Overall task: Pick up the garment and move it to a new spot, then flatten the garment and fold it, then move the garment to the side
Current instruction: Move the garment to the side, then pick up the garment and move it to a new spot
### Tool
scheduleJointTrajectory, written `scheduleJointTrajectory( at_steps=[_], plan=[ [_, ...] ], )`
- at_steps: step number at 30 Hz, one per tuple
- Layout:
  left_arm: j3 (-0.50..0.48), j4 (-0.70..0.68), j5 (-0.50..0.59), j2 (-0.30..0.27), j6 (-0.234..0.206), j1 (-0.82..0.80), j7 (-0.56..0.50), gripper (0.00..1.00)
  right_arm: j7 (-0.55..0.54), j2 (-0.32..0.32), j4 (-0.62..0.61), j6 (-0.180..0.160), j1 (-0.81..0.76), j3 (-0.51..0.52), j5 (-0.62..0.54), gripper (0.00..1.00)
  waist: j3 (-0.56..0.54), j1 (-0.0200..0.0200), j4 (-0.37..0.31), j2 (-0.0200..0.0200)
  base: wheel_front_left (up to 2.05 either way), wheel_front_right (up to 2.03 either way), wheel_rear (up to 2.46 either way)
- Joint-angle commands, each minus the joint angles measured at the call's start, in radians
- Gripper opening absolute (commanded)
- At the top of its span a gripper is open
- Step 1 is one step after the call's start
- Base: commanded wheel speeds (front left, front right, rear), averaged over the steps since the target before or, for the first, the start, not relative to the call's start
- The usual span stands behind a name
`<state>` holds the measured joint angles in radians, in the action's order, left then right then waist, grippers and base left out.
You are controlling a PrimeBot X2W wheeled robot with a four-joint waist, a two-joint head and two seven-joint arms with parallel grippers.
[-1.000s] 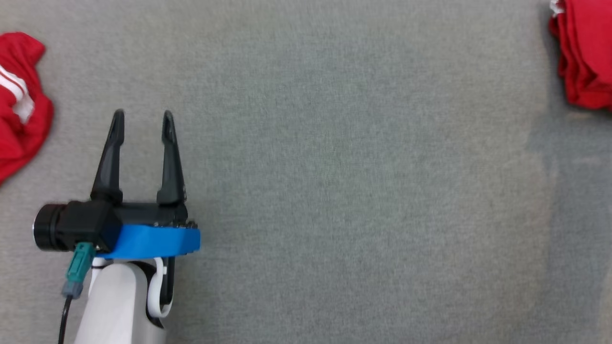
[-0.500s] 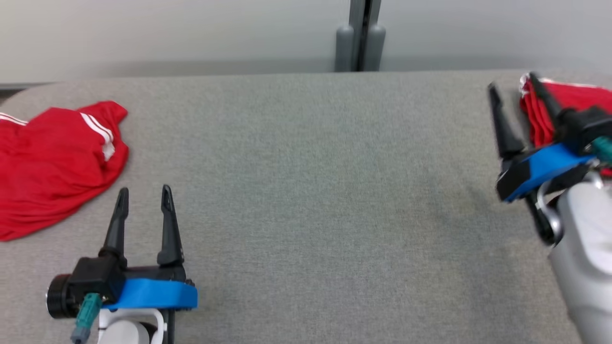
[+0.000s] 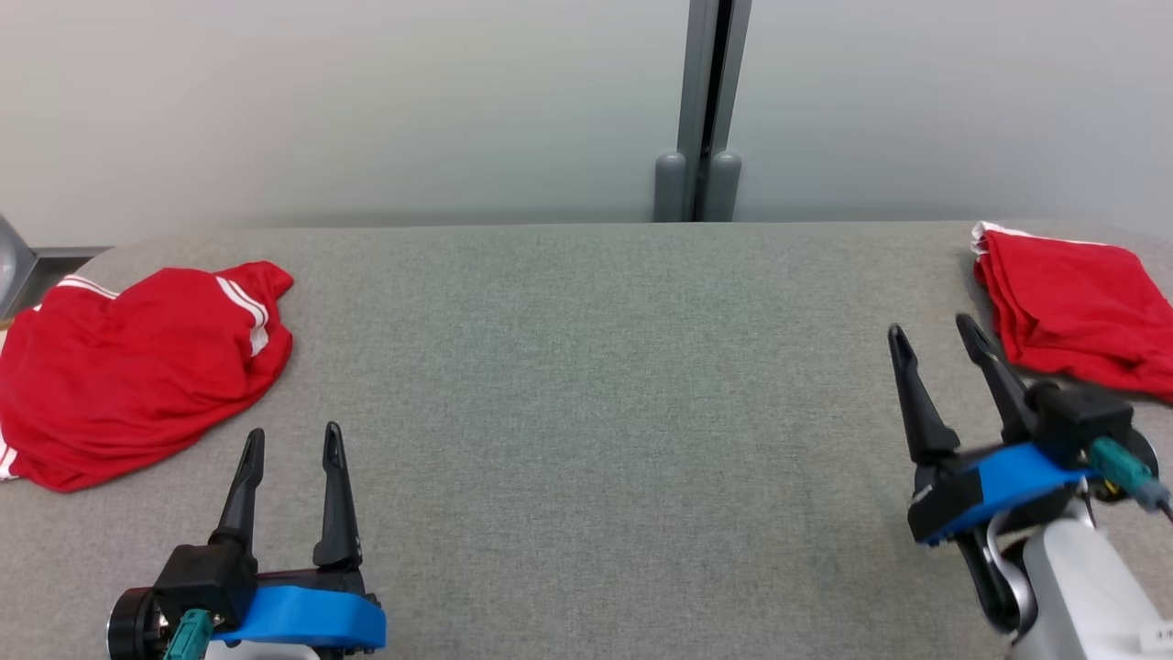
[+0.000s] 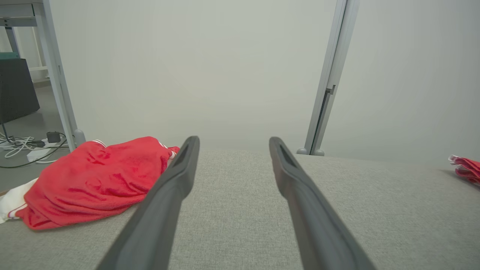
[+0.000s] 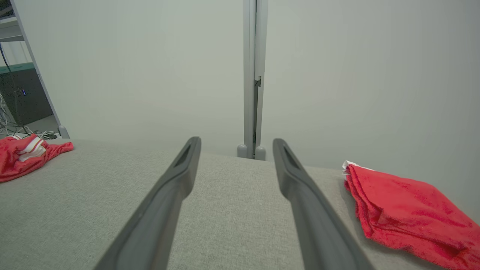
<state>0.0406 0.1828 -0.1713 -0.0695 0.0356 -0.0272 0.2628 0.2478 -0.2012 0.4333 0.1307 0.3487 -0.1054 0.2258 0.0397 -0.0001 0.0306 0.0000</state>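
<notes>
We see a grey fabric table (image 3: 586,367) across the lower frame, a pale wall (image 3: 367,110) above it, a grey post (image 3: 704,110) at top centre, and cables (image 4: 17,143) at far left.

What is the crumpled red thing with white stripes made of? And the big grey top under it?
The crumpled red garment with white stripes looks like soft, matte cloth, maybe a sports knit: it slumps in loose folds. The wide grey surface looks like matte woven fabric: a fine grainy weave shows. What is underneath is hidden.
</notes>
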Motion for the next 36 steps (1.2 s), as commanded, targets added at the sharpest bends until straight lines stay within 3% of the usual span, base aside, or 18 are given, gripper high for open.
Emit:
scheduleJointTrajectory(
  at_steps=[1, 18, 36],
  plan=[
    [-0.001, 0.001, -0.003, -0.001, -0.004, 0.009, 0.003, 1.00, -0.008, 0.011, -0.026, 0.000, -0.045, 0.016, 0.001, 1.00, -0.009, 0.0001, -0.006, 0.0000, 0.00, 0.00, 0.00],
    [0.008, -0.002, -0.010, -0.012, -0.013, 0.022, 0.001, 1.00, -0.109, 0.133, -0.338, 0.000, -0.327, 0.148, -0.068, 1.00, -0.019, 0.0001, -0.015, 0.0000, 0.00, 0.00, 0.00],
    [0.019, 0.000, -0.020, -0.027, -0.024, 0.004, 0.000, 1.00, -0.134, 0.151, -0.371, 0.000, -0.351, 0.176, -0.084, 1.00, -0.010, 0.0001, 0.010, 0.0000, 0.00, 0.00, 0.00]
  ],
)
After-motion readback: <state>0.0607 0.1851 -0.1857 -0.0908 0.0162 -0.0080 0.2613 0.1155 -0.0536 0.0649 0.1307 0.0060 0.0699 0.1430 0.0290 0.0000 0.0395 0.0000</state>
